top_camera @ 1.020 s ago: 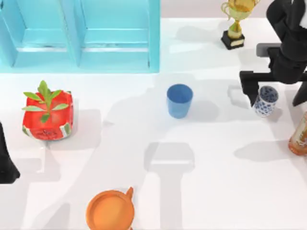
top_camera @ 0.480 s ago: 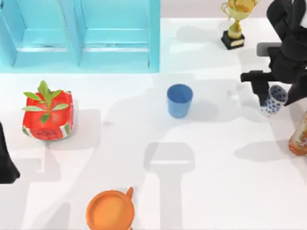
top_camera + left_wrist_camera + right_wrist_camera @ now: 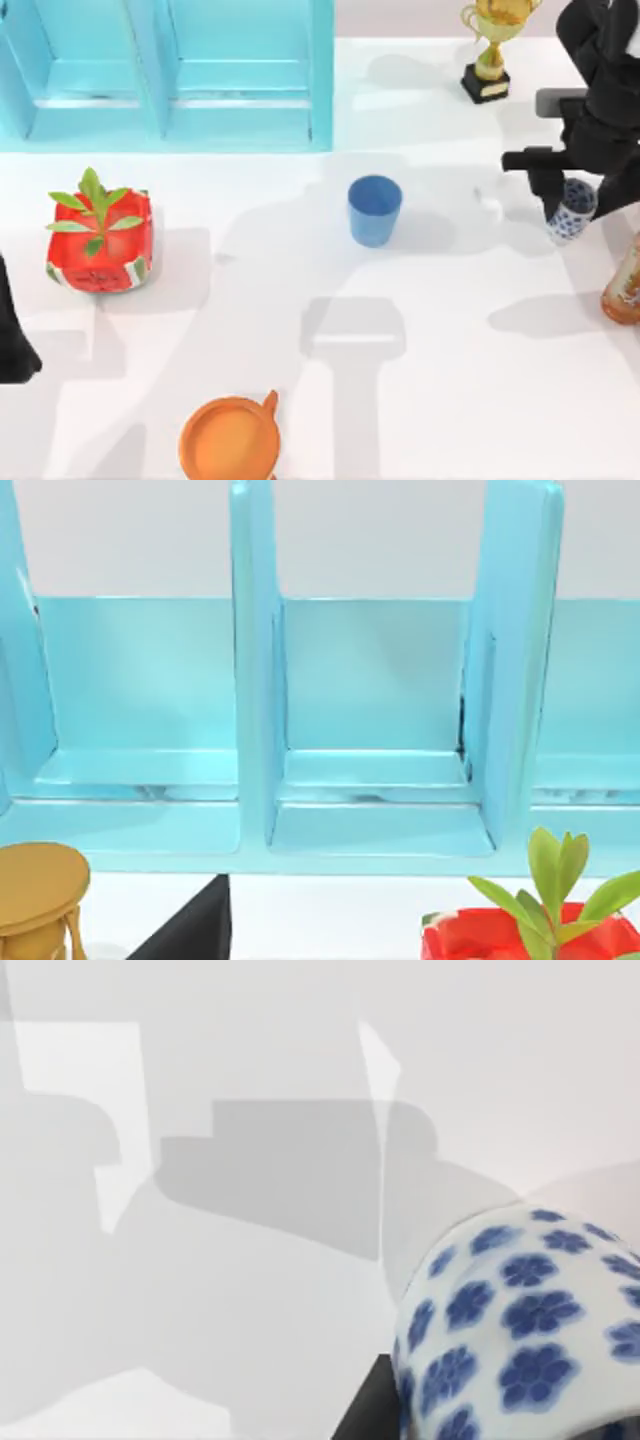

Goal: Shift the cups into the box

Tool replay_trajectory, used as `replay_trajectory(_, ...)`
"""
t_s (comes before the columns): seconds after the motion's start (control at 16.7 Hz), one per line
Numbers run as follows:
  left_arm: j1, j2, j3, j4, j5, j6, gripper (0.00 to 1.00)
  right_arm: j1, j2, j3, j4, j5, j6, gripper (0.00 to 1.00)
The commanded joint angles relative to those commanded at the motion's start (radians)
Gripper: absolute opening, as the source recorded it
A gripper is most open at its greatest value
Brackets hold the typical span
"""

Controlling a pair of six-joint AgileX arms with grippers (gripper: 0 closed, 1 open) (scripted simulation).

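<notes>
The plain blue cup (image 3: pixel 374 209) stands upright near the middle of the table, free of both arms. My right gripper (image 3: pixel 578 192) is at the right side, shut on the white cup with blue flowers (image 3: pixel 570 215), which leans a little between the black fingers. That floral cup (image 3: pixel 520 1330) sits close up in the right wrist view. The light blue box (image 3: pixel 320 90) with its compartments lies at the back left, and its dividers (image 3: pixel 252 730) face the left wrist camera. My left arm (image 3: pixel 12 335) is parked at the table's left edge.
A gold trophy (image 3: pixel 492 50) stands at the back right, close behind my right arm. An orange bottle (image 3: pixel 625 285) is at the right edge, a red planter with a green plant (image 3: pixel 98 240) at the left, and an orange mug (image 3: pixel 230 440) at the front.
My right gripper's fingers have closed in on the floral cup. The cup has shifted slightly right and now leans. The blue cup and left arm have not moved.
</notes>
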Motion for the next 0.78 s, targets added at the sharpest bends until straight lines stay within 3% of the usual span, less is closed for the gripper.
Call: replay_trajectory(0.78,0.0,0.0,0.0,0.0,0.0,0.0,1.0,0.004,-0.023,0.098,-0.099,-0.005,-0.022,0.0)
